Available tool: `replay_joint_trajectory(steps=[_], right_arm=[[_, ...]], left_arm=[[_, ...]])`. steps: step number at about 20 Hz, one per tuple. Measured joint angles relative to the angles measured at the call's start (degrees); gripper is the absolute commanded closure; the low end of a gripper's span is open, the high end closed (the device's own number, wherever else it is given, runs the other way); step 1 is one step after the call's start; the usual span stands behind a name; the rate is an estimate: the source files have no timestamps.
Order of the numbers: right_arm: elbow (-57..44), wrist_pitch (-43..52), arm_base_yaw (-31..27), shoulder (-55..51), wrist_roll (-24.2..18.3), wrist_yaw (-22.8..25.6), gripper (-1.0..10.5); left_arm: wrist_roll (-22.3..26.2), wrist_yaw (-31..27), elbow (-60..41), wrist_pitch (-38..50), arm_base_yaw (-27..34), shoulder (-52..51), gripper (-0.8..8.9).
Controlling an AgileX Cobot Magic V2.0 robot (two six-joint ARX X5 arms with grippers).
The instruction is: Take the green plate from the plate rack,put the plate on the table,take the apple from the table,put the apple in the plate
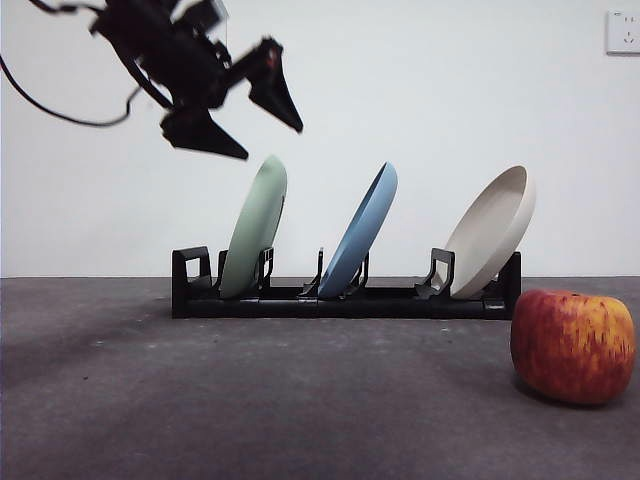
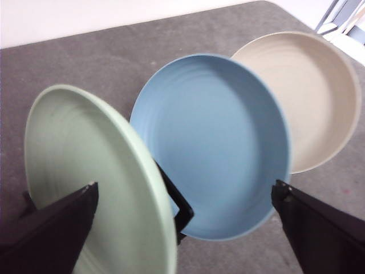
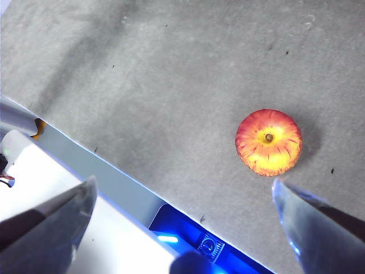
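I log: left end effector [image 1: 262, 128] wide above green plate [image 1: 254, 227] in rack [image 1: 340, 300]; right end effector [image 3: 182, 197] wide above apple [image 3: 268, 141].

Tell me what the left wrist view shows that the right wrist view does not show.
Only the left wrist view shows three round plates standing side by side: the pale sage green plate, the blue plate and the beige plate, with the open left gripper above the green and blue ones. Only the right wrist view shows the red and yellow apple, lying alone beyond the open right gripper. Both views share the dark grey matte table.
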Motion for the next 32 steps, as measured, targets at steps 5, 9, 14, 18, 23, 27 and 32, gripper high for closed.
replay_joint_trajectory(steps=[5, 9, 14, 18, 23, 27, 32], right_arm=[[0.0, 0.0, 0.0, 0.02, 0.0, 0.0, 2.9], [0.0, 0.0, 0.0, 0.02, 0.0, 0.0, 2.9], [0.0, 0.0, -0.02, 0.02, 0.37, 0.0, 2.9], [0.0, 0.0, 0.0, 0.02, 0.44, 0.0, 2.9], [0.0, 0.0, 0.0, 0.02, 0.44, 0.0, 2.9], [0.0, 0.0, -0.02, 0.02, 0.44, 0.0, 2.9], [0.0, 0.0, 0.0, 0.02, 0.44, 0.0, 2.9]], left_arm=[[0.0, -1.29, 0.96, 1.7, -0.13, 6.1, 2.52], [0.0, -1.53, 0.96, 2.47, -0.26, 6.64, 4.12], [-0.02, -2.6, 0.96, 2.43, -0.26, 6.64, 4.15], [0.0, -2.58, 0.96, 1.81, -0.31, 6.64, 6.4], [-0.02, -2.29, 0.96, 1.7, -0.66, 6.64, 8.25], [-0.13, -1.22, 1.53, 2.34, -0.09, 6.43, 8.22], [-0.2, -1.53, 2.12, 0.61, 0.11, 5.73, 8.22]])
